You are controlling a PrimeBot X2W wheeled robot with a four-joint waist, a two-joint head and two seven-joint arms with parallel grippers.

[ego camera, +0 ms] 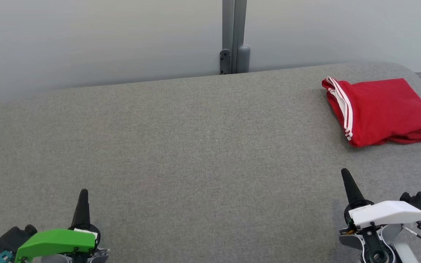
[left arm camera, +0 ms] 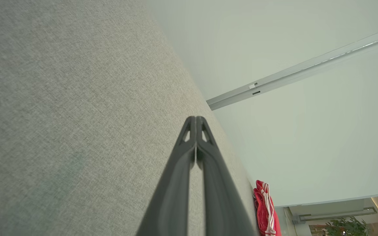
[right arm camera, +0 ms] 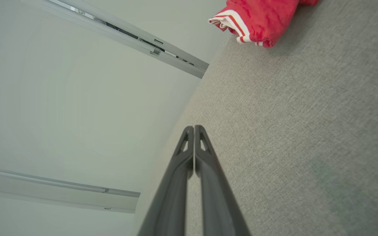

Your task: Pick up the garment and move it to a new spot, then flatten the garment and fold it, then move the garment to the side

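The garment (ego camera: 382,109), red with white stripes, lies folded at the far right corner of the grey fabric surface (ego camera: 195,146), close to its right edge. The left gripper (ego camera: 83,193) sits by the near left edge, fingers pressed together, holding nothing. The right gripper (ego camera: 344,172) sits near the right edge, likewise closed and empty, apart from the garment.

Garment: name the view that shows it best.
Head view: the garment lies whole, folded, far right on the table. Right wrist view cuts it off past its striped end; left wrist view gives an edge-on sliver.
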